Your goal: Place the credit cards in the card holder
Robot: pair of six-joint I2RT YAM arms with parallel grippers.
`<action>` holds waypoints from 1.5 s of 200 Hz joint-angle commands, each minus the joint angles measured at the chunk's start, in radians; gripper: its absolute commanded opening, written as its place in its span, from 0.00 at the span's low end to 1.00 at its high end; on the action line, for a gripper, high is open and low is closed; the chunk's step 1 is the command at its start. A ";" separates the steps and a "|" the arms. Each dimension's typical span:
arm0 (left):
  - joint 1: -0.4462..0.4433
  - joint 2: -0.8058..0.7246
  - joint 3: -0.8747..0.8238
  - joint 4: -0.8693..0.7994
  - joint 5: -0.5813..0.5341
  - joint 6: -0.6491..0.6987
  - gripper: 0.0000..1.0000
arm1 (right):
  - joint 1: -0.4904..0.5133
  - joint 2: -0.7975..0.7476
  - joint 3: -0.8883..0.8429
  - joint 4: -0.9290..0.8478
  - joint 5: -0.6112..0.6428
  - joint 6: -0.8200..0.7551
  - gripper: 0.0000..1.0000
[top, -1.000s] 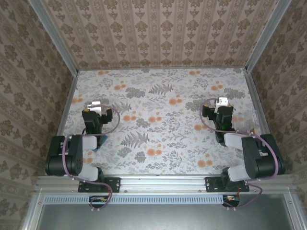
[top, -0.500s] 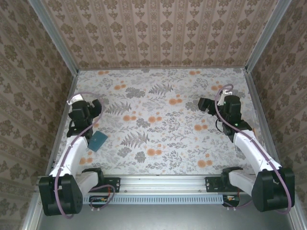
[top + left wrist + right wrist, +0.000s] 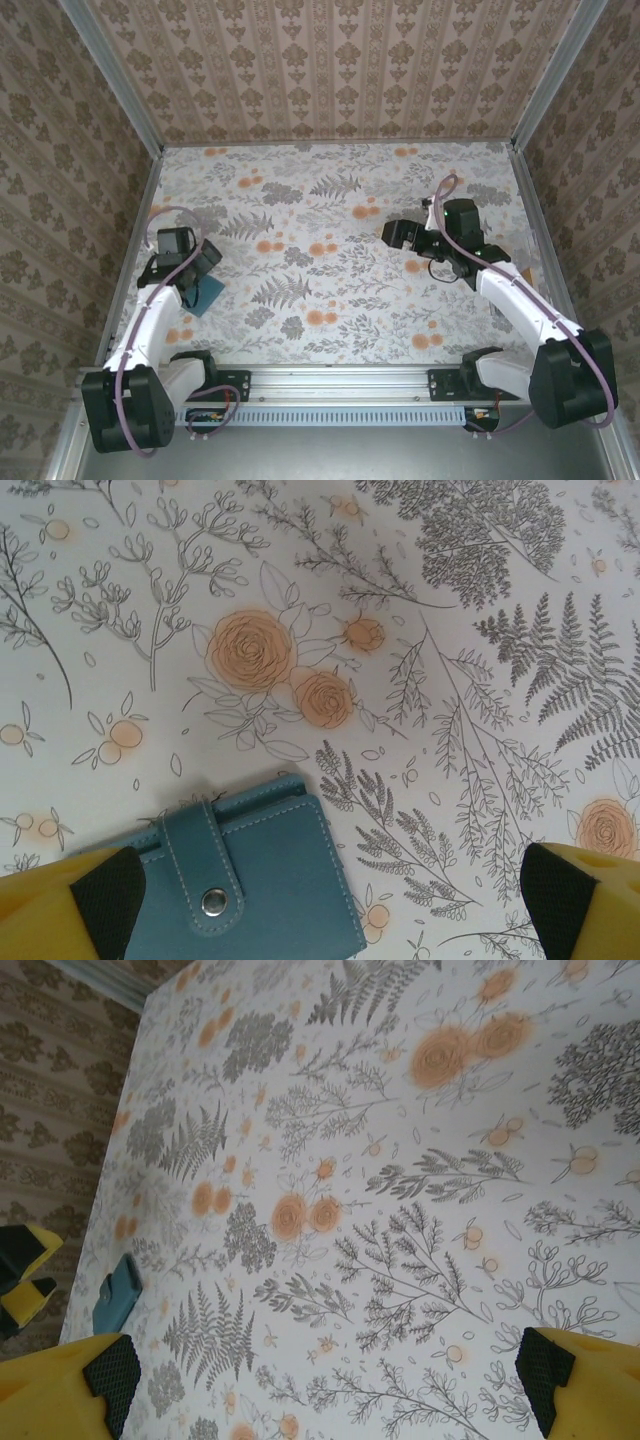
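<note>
The card holder (image 3: 262, 882) lies flat and closed on the worktop (image 3: 300, 560), its strap snapped down over the front. In the left wrist view it sits at the bottom of the picture, between the left fingers (image 3: 108, 902) but far off centre: one corner is hidden under the pad on the picture's left, and a broad strip of printed cloth separates it from the opposite pad. These fingers stand wide apart and grip nothing; they hang above the holder without touching it

From above, the card holder (image 3: 209, 293) rests near the left edge of the worktop (image 3: 330, 200), just on the near side of the left fingers (image 3: 207, 254), whose black body covers its far edge. The right fingers (image 3: 394, 232) hang over the right half of the worktop, well apart from the holder, spread wide with nothing between them

In the right wrist view the right fingers (image 3: 100, 1378) frame the lower corners, and the card holder (image 3: 122, 1291) shows small and far off at the left, beside a yellow tip of the other arm

Count: one teal card holder, two arms, two pairs of yellow fingers with black pads

Around it are the grey and orange floral cloth, brown patterned walls (image 3: 330, 70) on three sides and an aluminium rail (image 3: 340, 378) along the near edge, where both bases are bolted
</note>
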 commanded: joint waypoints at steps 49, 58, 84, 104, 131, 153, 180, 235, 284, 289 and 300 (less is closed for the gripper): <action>0.039 0.174 -0.002 0.100 0.199 0.002 1.00 | 0.101 0.094 0.051 -0.045 0.011 0.029 1.00; 0.040 0.205 0.014 0.095 0.207 0.006 1.00 | 0.110 0.103 0.052 -0.046 0.020 0.034 1.00; 0.040 0.266 0.019 0.099 0.220 0.001 1.00 | 0.126 0.126 0.053 -0.047 0.036 0.054 1.00; 0.026 0.306 0.008 0.133 0.269 -0.005 1.00 | 0.136 0.137 0.052 -0.051 0.046 0.060 0.99; -0.026 0.373 0.017 0.152 0.296 0.005 1.00 | 0.139 0.147 0.055 -0.065 0.059 0.063 1.00; -0.098 0.400 0.045 0.152 0.312 0.016 1.00 | 0.139 0.151 0.060 -0.081 0.070 0.061 1.00; -0.202 0.410 0.068 0.182 0.353 0.021 1.00 | 0.139 0.152 0.062 -0.100 0.094 0.061 0.99; -0.471 0.513 0.180 0.206 0.420 0.158 0.97 | 0.139 0.155 0.066 -0.139 0.133 0.050 0.84; -0.660 0.603 0.346 0.192 0.571 0.295 0.92 | 0.138 0.148 0.080 -0.185 0.199 0.040 0.75; -0.671 0.596 0.355 0.191 0.573 0.300 0.91 | 0.137 0.146 0.080 -0.185 0.205 0.041 0.75; -0.681 0.565 0.360 0.198 0.556 0.295 0.91 | 0.136 0.143 0.081 -0.184 0.209 0.040 0.72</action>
